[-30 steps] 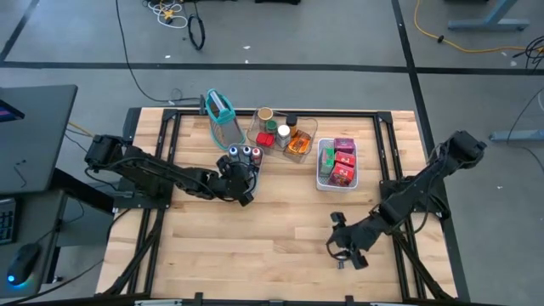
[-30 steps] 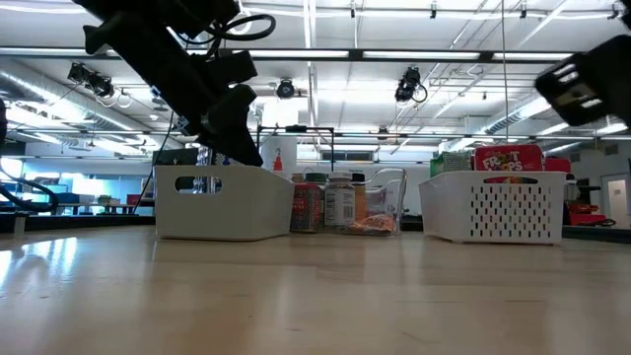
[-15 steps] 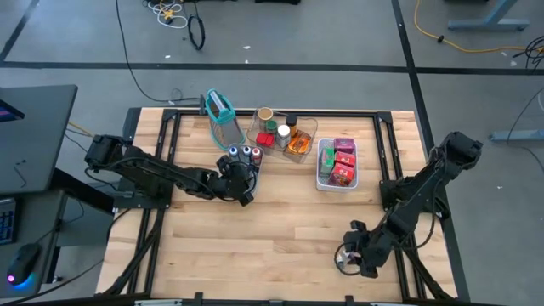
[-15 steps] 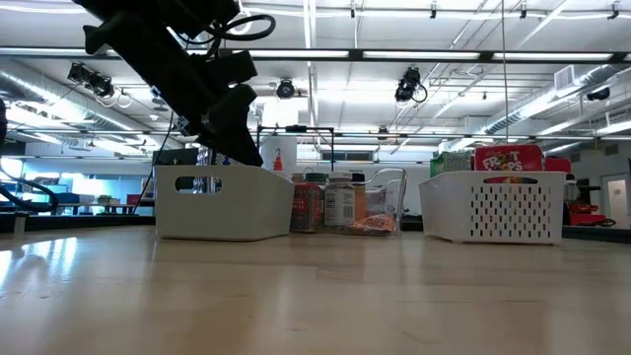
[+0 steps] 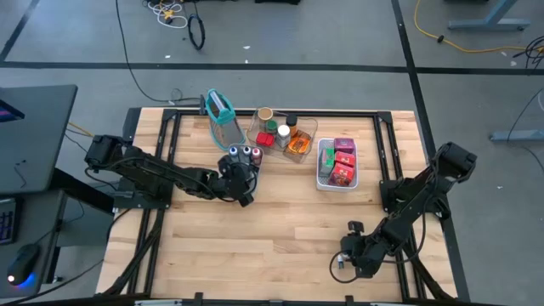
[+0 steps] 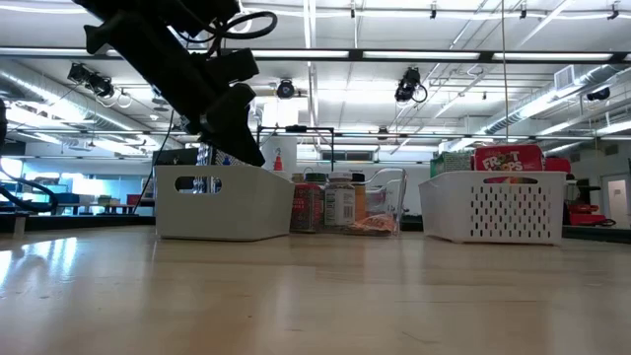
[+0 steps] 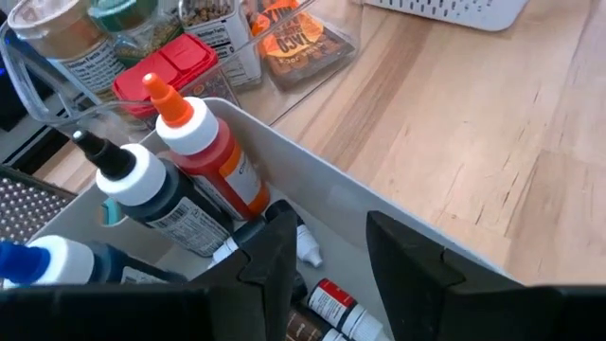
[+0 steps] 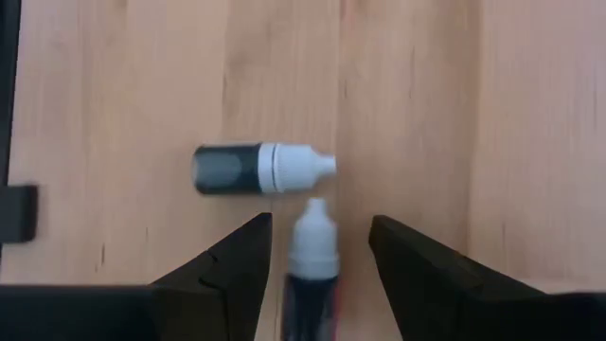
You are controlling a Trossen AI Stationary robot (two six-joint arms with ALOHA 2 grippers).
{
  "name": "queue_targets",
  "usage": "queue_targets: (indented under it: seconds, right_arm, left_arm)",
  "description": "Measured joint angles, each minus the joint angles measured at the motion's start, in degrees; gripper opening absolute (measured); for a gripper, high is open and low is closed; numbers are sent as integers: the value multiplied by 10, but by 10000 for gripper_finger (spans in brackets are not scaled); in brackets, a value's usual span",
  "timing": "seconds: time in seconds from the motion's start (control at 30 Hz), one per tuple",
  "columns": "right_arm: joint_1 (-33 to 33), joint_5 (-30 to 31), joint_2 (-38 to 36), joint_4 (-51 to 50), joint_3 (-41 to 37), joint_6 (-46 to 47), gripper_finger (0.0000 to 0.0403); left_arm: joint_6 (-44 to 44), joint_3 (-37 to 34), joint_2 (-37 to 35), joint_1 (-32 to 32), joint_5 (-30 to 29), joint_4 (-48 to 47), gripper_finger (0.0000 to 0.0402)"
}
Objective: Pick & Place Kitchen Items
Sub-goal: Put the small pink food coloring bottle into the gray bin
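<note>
In the right wrist view two tiny dark vials with white caps lie on the bare wood. One vial (image 8: 260, 169) lies crosswise ahead of the fingers. The other vial (image 8: 312, 258) lies between the fingers of my right gripper (image 8: 317, 270), which is open with a gap on each side. This gripper (image 5: 342, 263) is low, near the table's near edge on the right. My left gripper (image 7: 331, 256) is open over the white basket (image 7: 312, 180) of small capped bottles, both fingers over its inside. It (image 6: 237, 123) hovers above the basket (image 6: 222, 202).
At the far side stand a teal-rimmed holder (image 5: 221, 109), a clear tray of jars (image 5: 285, 132) and a white basket of red and pink packets (image 5: 336, 163). Bare wood lies across the table's middle and near left (image 5: 238, 246).
My right gripper has moved toward the table's near edge and gone down, leaving the low view, and now stands over the two vials.
</note>
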Motion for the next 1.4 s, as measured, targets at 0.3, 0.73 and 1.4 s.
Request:
queue_targets:
  seconds: [0.3,0.73,1.4]
  right_arm:
    - [-1,27,2,1,-2,-2,133]
    - [-2,98,4,-2,-2,7,17]
    - [-73,-89,4,-343,193,-33,181]
  left_arm:
    - [47,0,0,0,2,26,137]
    - [50,0,0,0,2,25,137]
    - [89,0,0,0,2,69,137]
